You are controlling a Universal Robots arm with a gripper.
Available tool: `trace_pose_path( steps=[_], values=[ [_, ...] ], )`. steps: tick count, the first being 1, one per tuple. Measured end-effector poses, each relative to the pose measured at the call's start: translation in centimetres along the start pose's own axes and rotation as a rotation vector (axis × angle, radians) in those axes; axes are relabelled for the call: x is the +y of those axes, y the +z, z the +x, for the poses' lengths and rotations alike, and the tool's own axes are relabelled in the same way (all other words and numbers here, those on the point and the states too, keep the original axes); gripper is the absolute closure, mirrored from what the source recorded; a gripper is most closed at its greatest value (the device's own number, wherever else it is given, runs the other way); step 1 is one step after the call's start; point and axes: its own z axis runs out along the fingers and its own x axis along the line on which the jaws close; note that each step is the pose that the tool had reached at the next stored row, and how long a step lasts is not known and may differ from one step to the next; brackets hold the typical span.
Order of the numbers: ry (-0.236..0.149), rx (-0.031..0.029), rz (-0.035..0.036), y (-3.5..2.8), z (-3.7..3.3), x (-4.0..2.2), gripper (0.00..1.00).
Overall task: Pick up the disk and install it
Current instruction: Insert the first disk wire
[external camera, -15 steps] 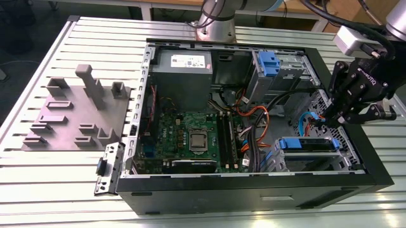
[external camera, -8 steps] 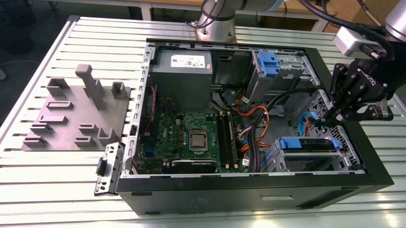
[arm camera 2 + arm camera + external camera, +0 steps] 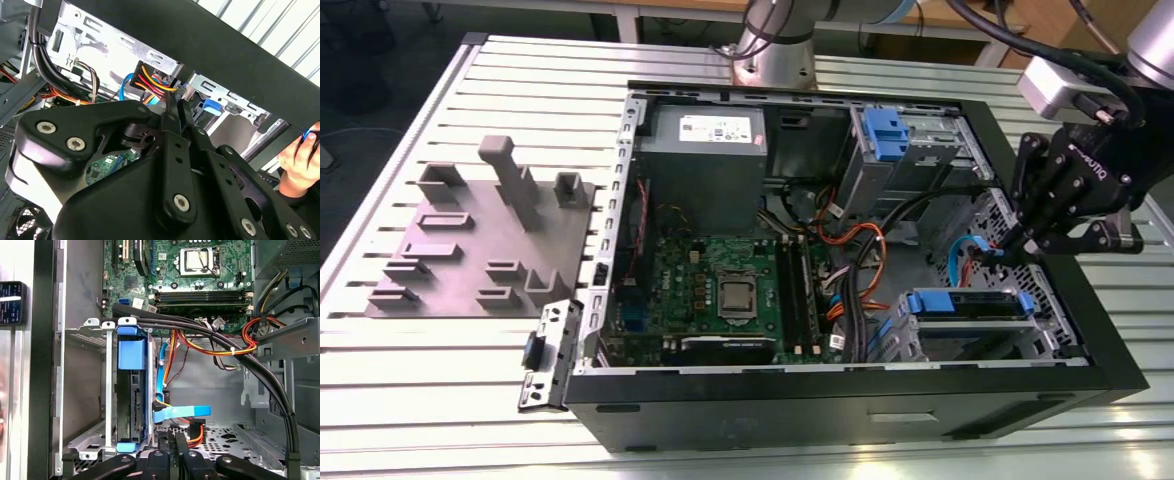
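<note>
Far on the exterior view's left: grey block plate [image 3: 480, 240], parked on the slatted table [image 3: 400, 400], apart from the work. At centre: open computer case [image 3: 854, 405], lying on its side with the panel off, evidently so the inside can be reached from above. Inside, toward the back: grey power box [image 3: 707, 145]; nearer the front: green circuit board [image 3: 720, 290]; then orange and black cables [image 3: 854, 250] running toward the drive bays.

Toward the exterior view's right: the disk [image 3: 967, 303], sitting in the front metal cage with its blue bracket showing. In the first wrist view, the same disk [image 3: 132, 390] edge-on between the cage walls, looking pushed home, with a blue ribbon cable [image 3: 180, 412] just beside it.

Farthest right: black gripper [image 3: 1007, 248], hovering over the case's side wall near that cage. Fingers pressed together on a thin cable connector in the second wrist view [image 3: 175, 102]. A judgement: busy with a cable because the disk looks already in its slot. At that view's edge, a person's hand [image 3: 300, 160] beside the case.
</note>
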Motion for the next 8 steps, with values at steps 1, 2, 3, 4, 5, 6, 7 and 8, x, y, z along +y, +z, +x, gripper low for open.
trace_pose_path(
  steps=[1,2,3,4,5,6,7,8],
  values=[
    [0.0,-0.0025,-0.0002,-0.01,0.0,0.0,0.84],
    [0.0,-0.0049,-0.0004,-0.01,0.0,0.0,0.82],
    [0.0,-0.0071,-0.0004,0.0,0.0,0.0,0.82],
    [0.0,-0.0091,-0.0005,0.0,0.0,0.0,0.76],
    [-0.001,-0.0109,-0.0005,0.0,0.0,0.0,0.76],
    [-0.001,-0.0118,-0.0006,0.01,0.0,0.0,0.76],
    [-0.001,-0.0123,-0.0006,0.01,0.0,0.0,0.76],
    [-0.001,-0.0124,-0.0006,0.01,-0.01,-0.02,0.76]
  ],
)
